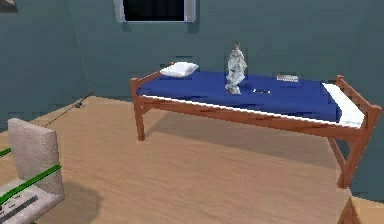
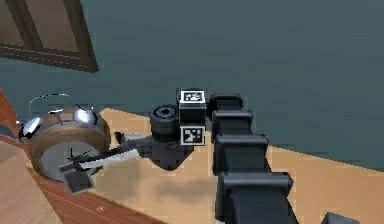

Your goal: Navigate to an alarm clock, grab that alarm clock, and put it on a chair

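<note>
Forward view: one bed (image 1: 290,96) bearing one white pillow (image 1: 180,70), one pale statue (image 1: 235,68) and one small dark object (image 1: 288,77). One light chair (image 1: 34,160) and one window (image 1: 155,9). Arm side view: one round alarm clock (image 2: 60,135).

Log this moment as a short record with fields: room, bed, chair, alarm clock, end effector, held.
room: teal walls, wooden floor, window
bed: wooden frame, blue cover; white pillow and a statue on it
chair: pale, at the forward view's lower left
alarm clock: round, brown and chrome, at the arm side view's left
end effector: fingers reach toward the alarm clock
held: cannot tell whether it holds anything
</note>
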